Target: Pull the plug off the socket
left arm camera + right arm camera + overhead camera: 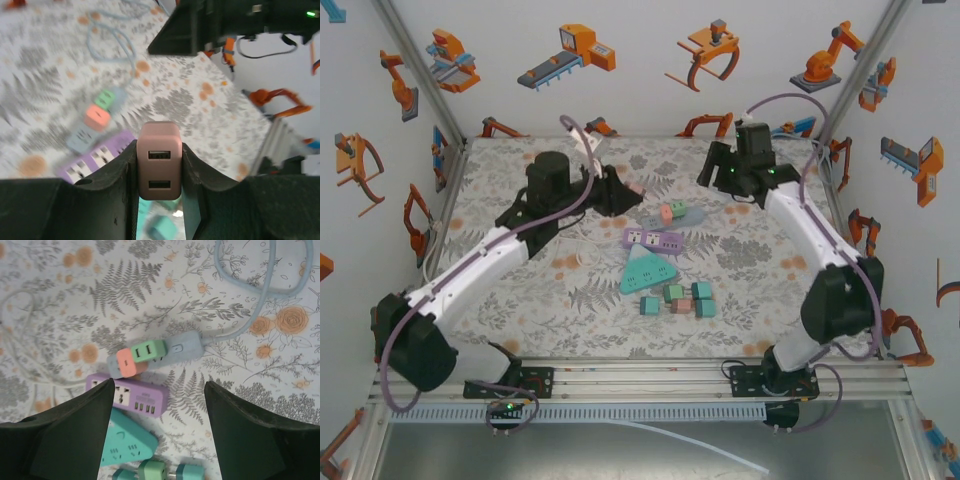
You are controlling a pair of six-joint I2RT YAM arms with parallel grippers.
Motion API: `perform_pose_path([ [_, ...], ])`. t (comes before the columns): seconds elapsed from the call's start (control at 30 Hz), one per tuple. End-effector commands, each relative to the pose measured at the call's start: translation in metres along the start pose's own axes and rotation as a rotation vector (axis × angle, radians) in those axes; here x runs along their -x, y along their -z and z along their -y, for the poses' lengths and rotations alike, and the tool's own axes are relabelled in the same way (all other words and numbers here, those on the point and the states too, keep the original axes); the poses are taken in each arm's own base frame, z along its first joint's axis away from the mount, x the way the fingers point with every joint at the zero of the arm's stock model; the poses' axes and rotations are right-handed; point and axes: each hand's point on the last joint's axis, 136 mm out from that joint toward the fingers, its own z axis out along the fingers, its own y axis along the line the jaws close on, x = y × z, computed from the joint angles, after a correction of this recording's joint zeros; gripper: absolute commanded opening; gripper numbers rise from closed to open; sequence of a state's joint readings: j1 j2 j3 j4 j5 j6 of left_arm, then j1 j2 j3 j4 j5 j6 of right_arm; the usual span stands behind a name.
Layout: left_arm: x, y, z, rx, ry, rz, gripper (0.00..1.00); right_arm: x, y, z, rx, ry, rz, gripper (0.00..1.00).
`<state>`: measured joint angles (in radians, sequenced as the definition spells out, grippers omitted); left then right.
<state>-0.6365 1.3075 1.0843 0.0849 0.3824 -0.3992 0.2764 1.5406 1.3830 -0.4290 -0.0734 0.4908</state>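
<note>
Left fingers (119,172) clamp the pink plug (159,160), its long axis upright mid-frame; purple strip (95,159) lies lower left, my right gripper (159,387) spread open.

A white cloth (150,305) is printed with grey ferns and orange flowers. A dusty-pink plug (159,160) is flanked by black fingers (107,195). A purple strip (130,396) and a teal strip (125,442) are seen.
</note>
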Motion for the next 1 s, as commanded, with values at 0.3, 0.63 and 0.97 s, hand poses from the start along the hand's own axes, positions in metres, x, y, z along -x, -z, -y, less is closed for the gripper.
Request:
perform_pose_path([
  [0.3, -0.119, 0.049, 0.03, 0.095, 0.507, -0.045, 0.0, -0.089, 0.053, 0.042, 0.003, -0.186, 0.053, 0.68],
  [0.63, -0.224, 0.023, 0.053, 0.101, 0.614, -0.149, 0.0, -0.119, 0.058, 0.06, -0.04, -0.204, 0.026, 0.68],
  [0.97, -0.276, 0.019, 0.021, 0.293, 0.616, -0.187, 0.0, -0.118, 0.07, 0.063, -0.063, -0.19, 0.034, 0.68],
])
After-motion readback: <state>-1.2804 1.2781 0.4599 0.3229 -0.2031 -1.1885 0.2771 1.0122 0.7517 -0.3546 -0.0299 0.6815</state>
